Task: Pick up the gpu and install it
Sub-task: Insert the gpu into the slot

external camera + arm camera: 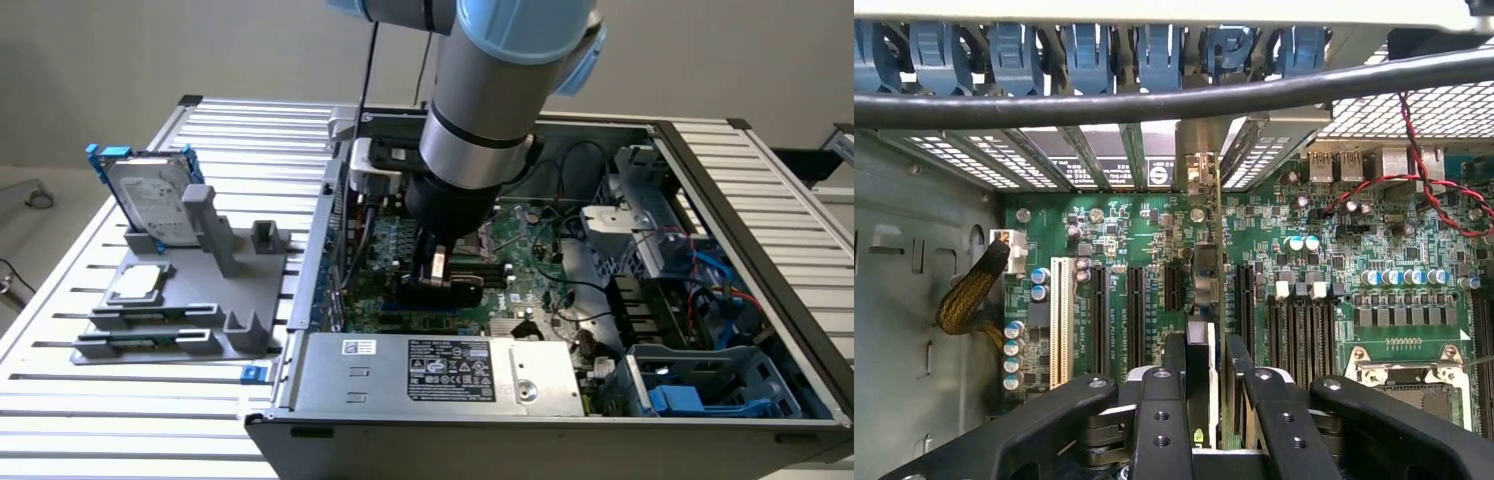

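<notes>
Power supply [441, 368]: nearest in the exterior view, along the open computer case's [534, 450] front wall.
Gripper [1204, 365]: low inside the case, fingers pinching the gpu [1202, 280] edge-on.
Gpu: upright over the motherboard's [1354, 250] expansion slots; whether it sits in one is hard to tell.
Table [254, 130]: slatted aluminium, bearing the case and, at the exterior view's left, a grey fixture [200, 290] with a hard drive [147, 205].
Room: plain pale wall [200, 50] behind.
</notes>
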Controlling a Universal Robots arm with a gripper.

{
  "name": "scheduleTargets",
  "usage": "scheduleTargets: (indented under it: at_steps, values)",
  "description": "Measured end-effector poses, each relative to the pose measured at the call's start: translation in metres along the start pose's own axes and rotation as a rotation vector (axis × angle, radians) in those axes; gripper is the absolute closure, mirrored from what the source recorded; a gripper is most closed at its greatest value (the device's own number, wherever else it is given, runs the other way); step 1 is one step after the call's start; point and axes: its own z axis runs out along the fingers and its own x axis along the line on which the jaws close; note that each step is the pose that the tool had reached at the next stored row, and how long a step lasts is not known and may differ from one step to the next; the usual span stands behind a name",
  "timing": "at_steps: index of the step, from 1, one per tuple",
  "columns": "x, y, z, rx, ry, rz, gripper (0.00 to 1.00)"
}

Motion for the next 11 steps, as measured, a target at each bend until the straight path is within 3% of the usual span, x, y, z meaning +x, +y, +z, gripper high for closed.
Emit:
scheduleTargets:
  at_steps: [11]
  values:
    - [0.0015,-0.0012,-0.0002,-0.0030,-0.0044,0.000,0.73]
